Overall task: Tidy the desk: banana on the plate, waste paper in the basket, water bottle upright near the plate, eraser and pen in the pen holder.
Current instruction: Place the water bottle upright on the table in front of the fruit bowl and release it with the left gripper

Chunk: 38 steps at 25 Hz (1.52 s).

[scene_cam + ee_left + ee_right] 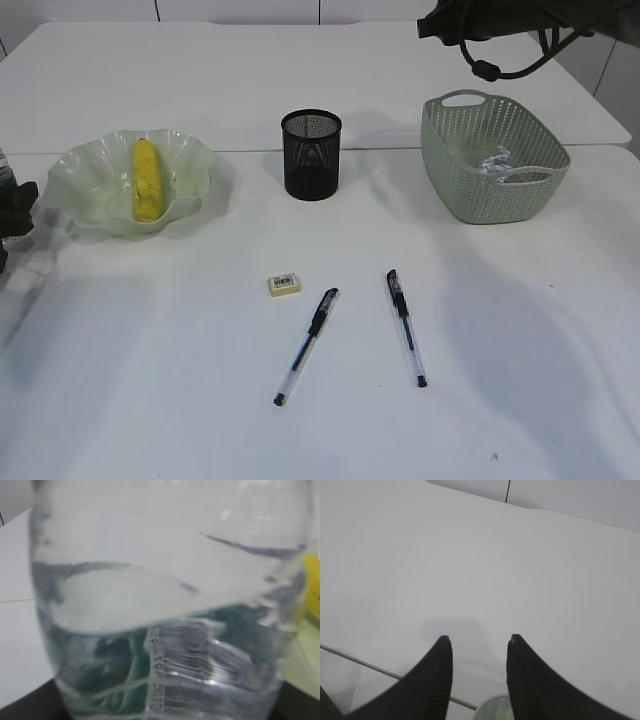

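Two pens (306, 346) (406, 326), one eraser (284, 284), one banana (146, 180).

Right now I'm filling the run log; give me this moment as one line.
banana: on plate | waste paper: in basket | water bottle: at left gripper | eraser, pens: on desk | right gripper: open

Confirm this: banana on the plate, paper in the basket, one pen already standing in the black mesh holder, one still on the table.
Not quite. The exterior view shows the pen holder with no pen in it; both pens lie on the table. The banana is on the plate and the paper in the basket.
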{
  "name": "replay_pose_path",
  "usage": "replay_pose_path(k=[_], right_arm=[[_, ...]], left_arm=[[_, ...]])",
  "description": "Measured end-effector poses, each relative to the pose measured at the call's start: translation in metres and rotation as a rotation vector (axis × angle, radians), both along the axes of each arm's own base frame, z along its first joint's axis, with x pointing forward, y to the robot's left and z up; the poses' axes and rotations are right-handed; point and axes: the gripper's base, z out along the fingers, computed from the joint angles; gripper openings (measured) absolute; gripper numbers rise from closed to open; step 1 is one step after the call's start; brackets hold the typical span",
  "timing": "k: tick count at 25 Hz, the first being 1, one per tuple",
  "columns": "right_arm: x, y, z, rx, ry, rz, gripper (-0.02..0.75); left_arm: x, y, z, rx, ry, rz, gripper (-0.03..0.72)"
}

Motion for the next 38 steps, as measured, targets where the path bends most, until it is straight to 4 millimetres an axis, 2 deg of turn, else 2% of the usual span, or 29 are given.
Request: replay_pose_path(k=[8,22,38], right_arm=[[0.000,0.000,0.000,0.000,0.000,0.000,0.280],[0.000,0.000,0.001,0.000,-0.007,-0.004,0.280],[0.000,0.000,0.001,0.000,-0.007,-0.004,0.280]], left_arm=[[0.002,0.000,0.016,-0.017,0.000,-0.009,0.512],[-0.002,-0.002,0.040,-0.047,-0.030,-0.007,0.519],[-0.006,-0.008,0.093,-0.017,-0.124,-0.075,0.519]])
